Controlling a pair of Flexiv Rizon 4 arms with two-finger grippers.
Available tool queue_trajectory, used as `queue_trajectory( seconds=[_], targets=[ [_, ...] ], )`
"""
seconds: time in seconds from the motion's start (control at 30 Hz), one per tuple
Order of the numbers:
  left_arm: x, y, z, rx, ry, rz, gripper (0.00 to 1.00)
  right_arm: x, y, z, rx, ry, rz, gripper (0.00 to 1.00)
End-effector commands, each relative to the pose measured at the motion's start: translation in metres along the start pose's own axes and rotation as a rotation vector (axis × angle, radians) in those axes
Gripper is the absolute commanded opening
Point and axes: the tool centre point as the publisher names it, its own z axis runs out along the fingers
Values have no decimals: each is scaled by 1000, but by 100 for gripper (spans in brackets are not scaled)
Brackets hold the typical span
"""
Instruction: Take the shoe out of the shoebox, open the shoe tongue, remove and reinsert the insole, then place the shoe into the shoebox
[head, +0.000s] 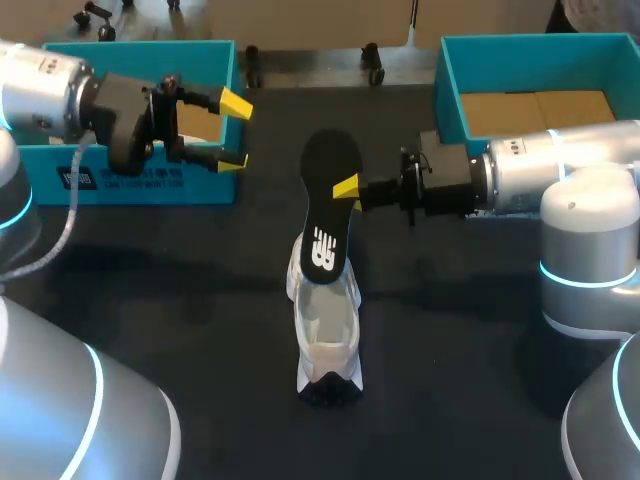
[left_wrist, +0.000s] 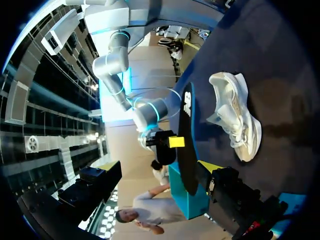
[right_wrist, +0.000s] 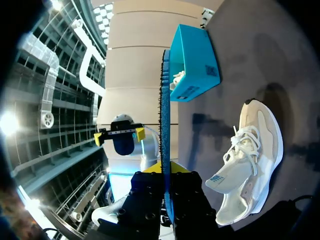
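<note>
Dark table (head: 200, 300) has the white shoe (head: 325, 330) sitting in the middle on its sole. My right gripper (head: 350, 190) is clamped on the black insole (head: 328, 215), holding it up over the shoe. My left gripper (head: 236, 132) has its fingers apart, beside the blue box (head: 140, 185)

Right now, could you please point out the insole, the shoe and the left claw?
insole (head: 328, 205), head view, its black middle.
shoe (head: 328, 335), head view, white midfoot.
left claw (head: 236, 133), head view, between its yellow tips.
</note>
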Motion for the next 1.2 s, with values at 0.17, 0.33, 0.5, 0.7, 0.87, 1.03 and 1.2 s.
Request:
queue_trajectory(
  seconds=[0.17, 0.33, 0.5, 0.7, 0.87, 1.03, 1.2],
  targets=[
    [27, -4, 8, 9, -18, -20, 100, 1, -1, 1, -2, -4, 1, 0],
    [27, -4, 8, 9, -18, -20, 100, 1, -1, 1, -2, -4, 1, 0],
    [27, -4, 8, 9, -18, -20, 100, 1, -1, 1, -2, -4, 1, 0],
    [44, 0, 20, -11, -55, -53, 100, 1, -1, 1, -2, -4, 1, 0],
    [50, 1, 28, -32, -68, -55, 100, 1, -1, 1, -2, -4, 1, 0],
    [59, 5, 38, -49, -71, -65, 100, 1, -1, 1, -2, -4, 1, 0],
    [65, 14, 50, -72, -114, -82, 100, 1, -1, 1, -2, -4, 1, 0]
  ],
)
